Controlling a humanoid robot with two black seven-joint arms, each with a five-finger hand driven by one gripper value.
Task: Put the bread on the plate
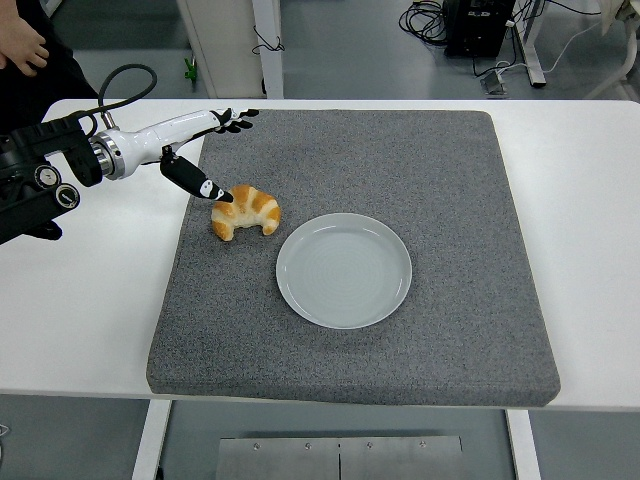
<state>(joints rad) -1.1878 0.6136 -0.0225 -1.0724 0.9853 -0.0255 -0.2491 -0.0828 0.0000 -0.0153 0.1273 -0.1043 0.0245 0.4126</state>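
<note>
A golden croissant (pixel 247 211) lies on the grey mat (pixel 420 160), just left of an empty pale grey plate (pixel 344 270). My left hand (pixel 228 155) reaches in from the left edge, low over the mat's far left part. Its fingers are spread along the mat's far edge and hold nothing. Its thumb tip (pixel 223 195) points down at the croissant's left top, touching it or nearly so. The right arm is out of view.
The mat covers most of the white table (pixel 90 300). A person's hand (pixel 22 45) shows at the top left, beyond the table. Cables and furniture legs stand on the floor behind the table.
</note>
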